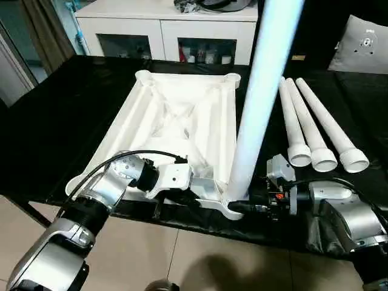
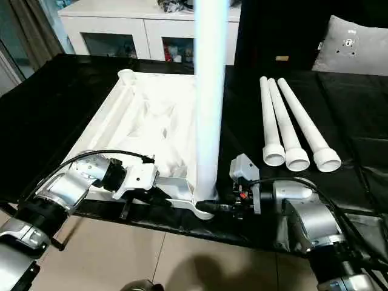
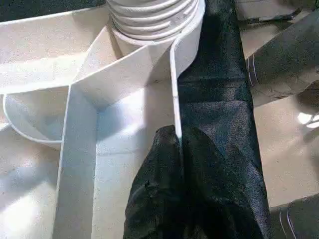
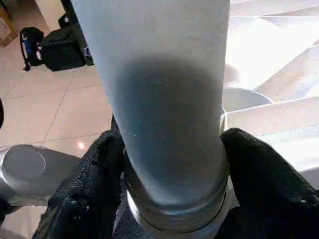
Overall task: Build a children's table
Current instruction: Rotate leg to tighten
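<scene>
Black-covered work surface (image 1: 54, 121) carries tabletop (image 1: 176, 115), ribbed underside up, near edge at robot's side. Three spare legs (image 1: 315, 130) lie side by side on cloth to right, well apart from tabletop. Fourth leg (image 1: 260, 91) stands upright in near right corner socket (image 1: 233, 206).

Right gripper (image 4: 172, 174): fingers either side of leg base, closing around it. Left gripper (image 3: 182, 164): jaws pinched shut on tabletop's near wall, steadying it.

Step in hand, by judgement: seating first leg. Next move calls for twist or press home while left holds slab still.
</scene>
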